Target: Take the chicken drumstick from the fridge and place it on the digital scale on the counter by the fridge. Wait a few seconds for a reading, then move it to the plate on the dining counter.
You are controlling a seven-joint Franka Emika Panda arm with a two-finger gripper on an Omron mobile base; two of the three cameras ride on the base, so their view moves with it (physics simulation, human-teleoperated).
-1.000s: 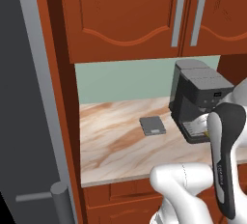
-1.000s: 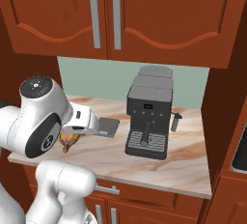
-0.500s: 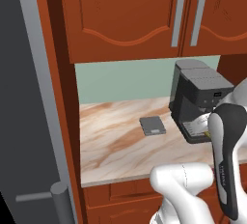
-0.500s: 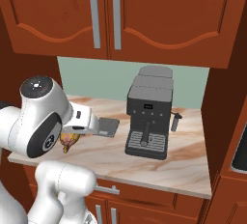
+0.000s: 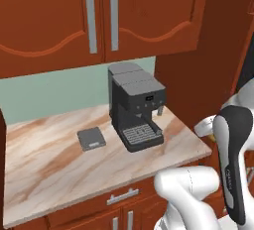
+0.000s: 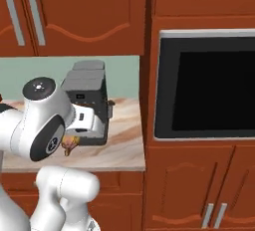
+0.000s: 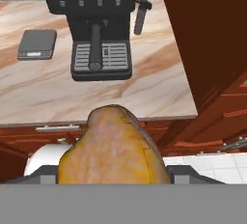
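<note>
My hand (image 7: 114,182) pinches the chicken drumstick (image 7: 113,150) in the air, out past the worktop (image 7: 144,88) edge. The digital scale (image 7: 37,43) lies beside the coffee machine (image 7: 96,30).

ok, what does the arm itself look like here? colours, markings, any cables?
Glossy white rounded arm links. The nearest link has a dark grey front panel with small white lettering, too small to read. From the right base view, a big white joint shows dark grey round end caps. No cables visible. The fingers can't be made out.

Glossy marbled counter (image 5: 59,169) — matt dark coffee machine (image 5: 135,110), red-brown wooden cabinets (image 5: 74,16).
</note>
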